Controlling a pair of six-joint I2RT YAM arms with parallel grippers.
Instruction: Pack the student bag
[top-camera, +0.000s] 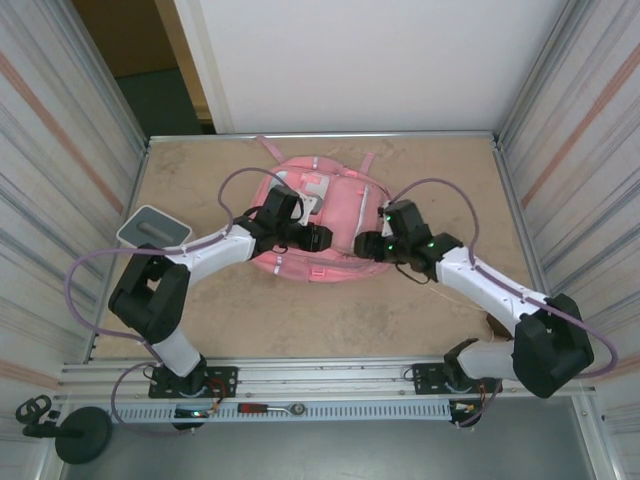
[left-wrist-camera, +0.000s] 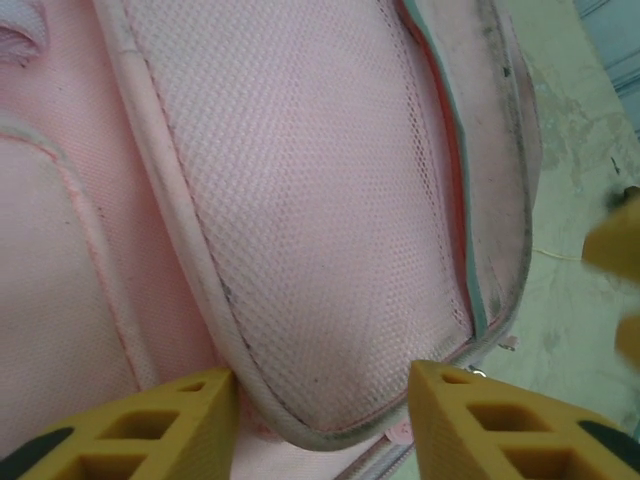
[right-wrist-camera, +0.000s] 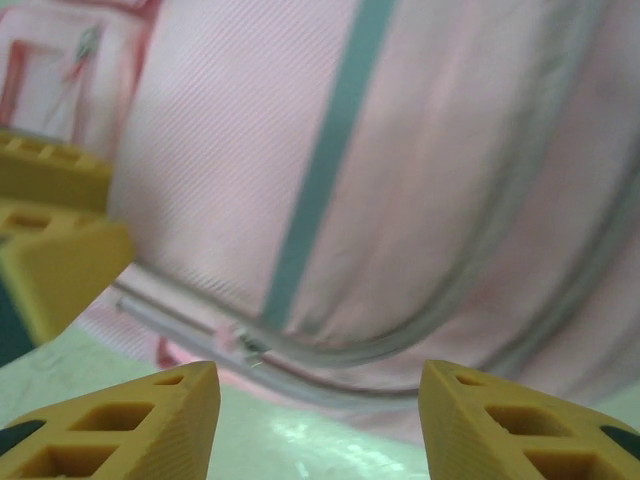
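Note:
The student bag (top-camera: 330, 205) is a big pink backpack lying flat in the middle of the table, its white patch (top-camera: 316, 187) facing up. My left gripper (top-camera: 318, 238) hovers over the bag's near edge. In its wrist view the yellow fingers (left-wrist-camera: 160, 425) stand apart, with the rounded corner of a mesh pocket (left-wrist-camera: 310, 250) between them, and the gripper (left-wrist-camera: 325, 400) is open. My right gripper (top-camera: 365, 245) faces it from the right. It (right-wrist-camera: 320, 390) is open just off the bag's edge, with a zipper pull (right-wrist-camera: 245, 345) ahead of the fingers.
A grey flat case (top-camera: 153, 226) lies at the table's left edge. Corrugated walls close in both sides. The two grippers sit close together: the left one's yellow fingers (right-wrist-camera: 50, 220) show in the right wrist view.

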